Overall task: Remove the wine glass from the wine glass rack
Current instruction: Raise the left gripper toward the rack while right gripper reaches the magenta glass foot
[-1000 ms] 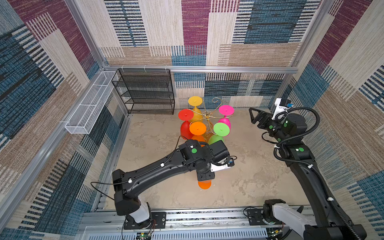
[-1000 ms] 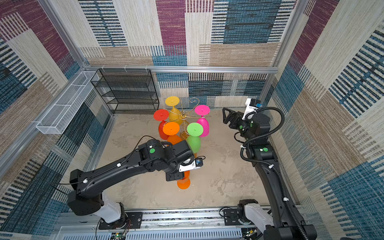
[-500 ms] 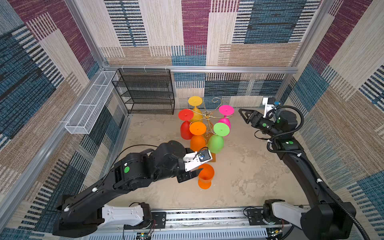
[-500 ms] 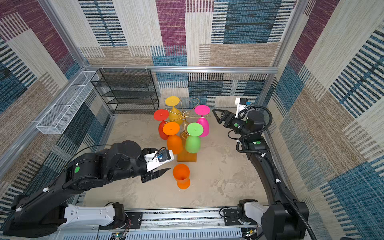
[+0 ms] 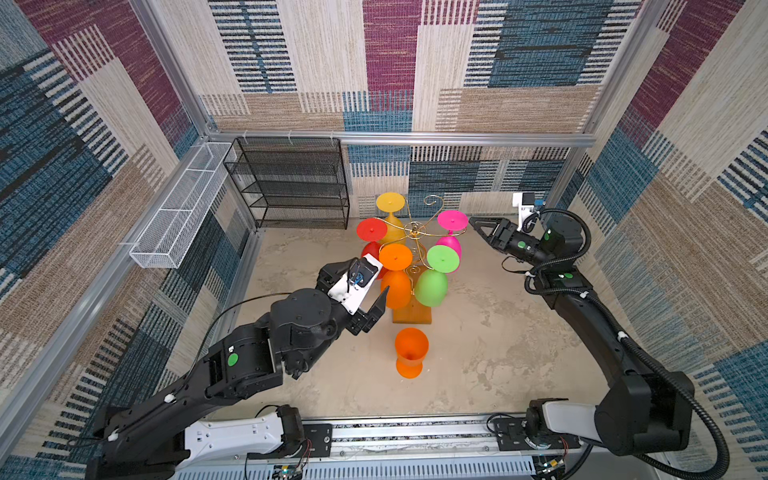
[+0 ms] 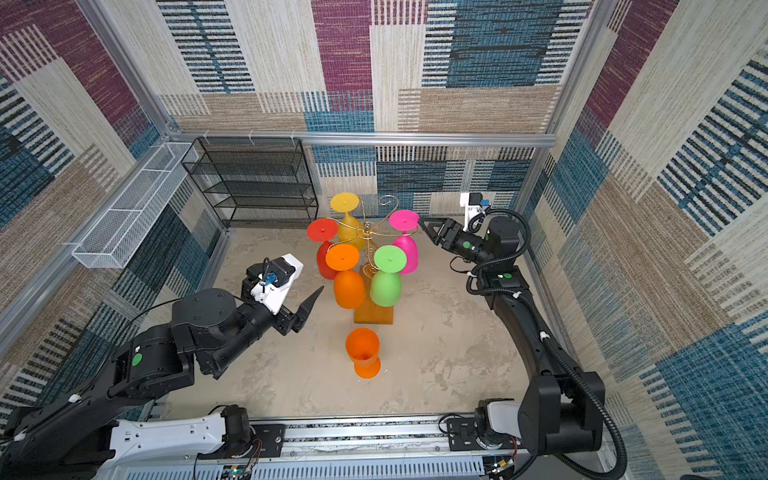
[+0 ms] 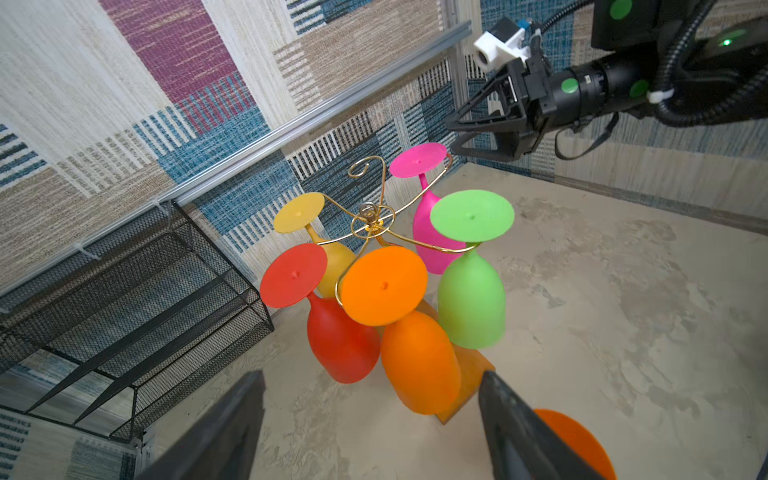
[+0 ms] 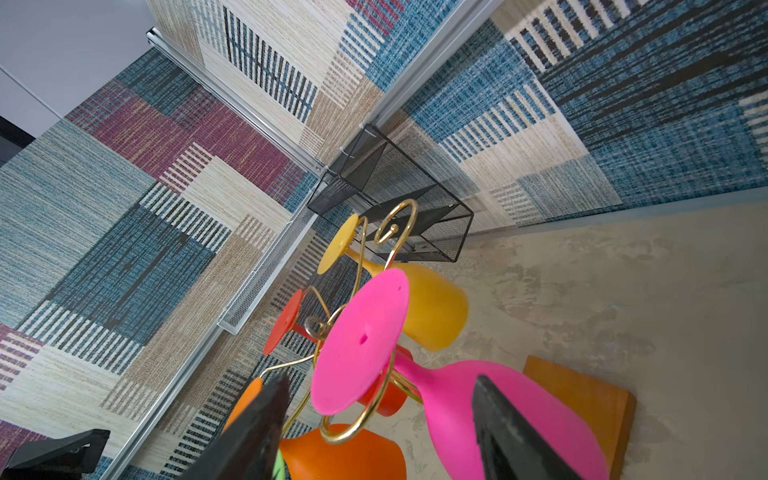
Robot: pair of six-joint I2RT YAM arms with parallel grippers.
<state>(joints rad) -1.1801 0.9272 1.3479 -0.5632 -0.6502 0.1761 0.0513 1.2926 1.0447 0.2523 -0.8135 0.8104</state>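
Stuff on the left first: one long white mesh basket point(image 5: 166, 232) hangs along the left wall, and next to it one black mesh shelf point(image 5: 291, 183) stands against the back wall, well apart from the rest.

Then the left fingers point(image 7: 224, 436), spread wide with nothing between them, raised above the surface point(image 5: 498, 332) and pointing at the wine glass rack point(image 5: 415, 316). The hanging orange glass point(image 5: 397, 289) and the red glass point(image 5: 372, 230) are the nearest things in front of them.

The rack is thin gold wire, with curled scroll-tipped arms off a central post, on a brown wooden block. It sits mid-surface, toward the back. Five glasses hang on it upside down, feet up, one of each: yellow glass point(image 5: 390, 202), red, orange, green glass point(image 5: 432, 286) and pink glass point(image 5: 452, 219). One curled arm at the back is bare.

A sixth, the upright orange glass point(image 5: 410, 351), stands on the surface just in front of the wooden block, off the rack, nothing touching it.

Over on the right, the right fingers point(image 8: 257, 424) are apart too, level with the pink glass's foot, tips just beside its rim. Can't tell if they touch. The green glass hangs right next to the pink one, on the near side.
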